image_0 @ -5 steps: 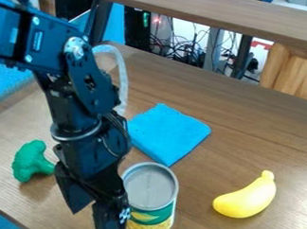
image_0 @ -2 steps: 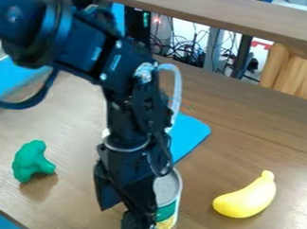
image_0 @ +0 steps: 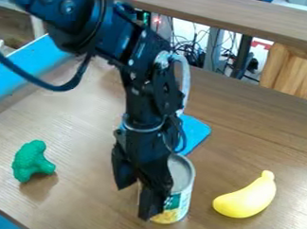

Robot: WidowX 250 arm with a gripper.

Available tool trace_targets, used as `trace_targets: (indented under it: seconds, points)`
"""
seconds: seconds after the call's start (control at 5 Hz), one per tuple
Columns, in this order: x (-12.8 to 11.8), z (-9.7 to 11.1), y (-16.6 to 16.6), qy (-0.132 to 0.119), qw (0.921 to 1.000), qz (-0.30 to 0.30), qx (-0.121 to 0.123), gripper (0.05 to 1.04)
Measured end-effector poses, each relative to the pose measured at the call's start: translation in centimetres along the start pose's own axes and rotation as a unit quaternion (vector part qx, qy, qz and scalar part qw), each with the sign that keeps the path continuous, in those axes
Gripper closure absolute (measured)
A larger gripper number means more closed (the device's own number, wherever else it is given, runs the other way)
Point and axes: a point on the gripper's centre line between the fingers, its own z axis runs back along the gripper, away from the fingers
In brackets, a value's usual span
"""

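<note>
at the lower middle of the table, we see the black gripper hanging tilted in front of the left side of an upright can. the gripper is open, its two fingers clearly apart: one overlaps the can in our view, the other points down to the left of it. we cannot tell whether it touches or grips the can. the can has a grey top and a label of green, white and yellow.

just behind the can we find a blue cloth, partly hidden by the arm. well to the left lies a green toy broccoli, its stalk toward the can. to the right of the can, apart from it, we have a yellow toy banana, its stem end up and to the right. beyond the table we make out tangled cables.
</note>
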Motion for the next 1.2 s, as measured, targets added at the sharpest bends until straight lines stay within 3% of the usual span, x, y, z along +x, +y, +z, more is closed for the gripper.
trace_targets:
  seconds: [0.4,0.8,1.2]
  points:
    - [4.0,0.4,2.9,-0.043,0.9985,0.032,0.013,0.083]
    - [8.4,1.3,3.7,-0.086,0.9961,0.014,0.011,0.083]
    - [11.0,2.1,4.0,-0.119,0.9929,0.001,0.014,0.083]
